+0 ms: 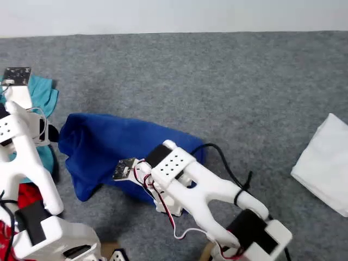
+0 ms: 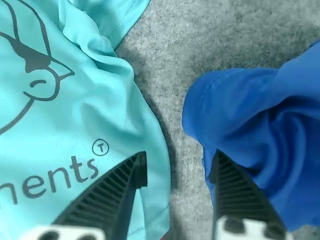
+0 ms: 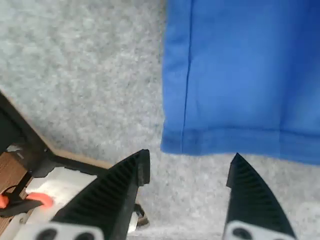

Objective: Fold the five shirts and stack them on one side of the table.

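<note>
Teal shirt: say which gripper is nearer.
Left. The left gripper hangs open at the edge of the teal shirt, one finger over it, the other over the blue shirt. The right gripper is open at the blue shirt's hem, away from the teal one.

Plain royal-blue crumpled cloth shirt on a mottled grey felt table cover; turquoise cloth shirt printed with a dark grey line drawing and lettering; plain white folded shirt; bright red bunched cloth. The moulded plastic left arm and right arm are white with black motor blocks, the right one carrying red, white and black wires.
</note>
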Motion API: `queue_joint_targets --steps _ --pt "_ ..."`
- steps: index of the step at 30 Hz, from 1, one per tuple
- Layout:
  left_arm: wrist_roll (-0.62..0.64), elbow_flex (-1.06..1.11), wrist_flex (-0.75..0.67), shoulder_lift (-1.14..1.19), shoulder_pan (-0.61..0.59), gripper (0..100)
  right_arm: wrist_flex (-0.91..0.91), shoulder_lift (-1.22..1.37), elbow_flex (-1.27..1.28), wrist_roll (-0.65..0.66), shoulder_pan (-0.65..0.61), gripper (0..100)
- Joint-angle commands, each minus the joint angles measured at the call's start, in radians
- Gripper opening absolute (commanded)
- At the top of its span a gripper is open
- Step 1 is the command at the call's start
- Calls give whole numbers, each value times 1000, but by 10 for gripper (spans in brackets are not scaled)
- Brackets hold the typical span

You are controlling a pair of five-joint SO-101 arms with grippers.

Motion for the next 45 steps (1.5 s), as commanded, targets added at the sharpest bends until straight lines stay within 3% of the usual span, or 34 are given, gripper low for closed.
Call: queue_joint_targets --steps 1,17,22,24,29,41,45 --pt "5 -4 -12 -6 -12 217 -65 39 -6 -9 -10 262" --pt "3 -4 -11 -6 -41 217 -143 269 -3 -37 -12 248" --pt "3 -4 -8 -8 -41 217 -140 309 -8 -37 -8 28" --pt "3 -4 -8 -12 -41 217 -131 309 -8 -37 -8 15" --pt "3 -24 17 -17 -40 216 -21 303 -84 -74 50 9" --pt "8 -229 184 -17 -32 215 271 111 -535 -74 254 10" --pt "8 -303 258 -17 23 215 282 104 -621 -77 338 10"
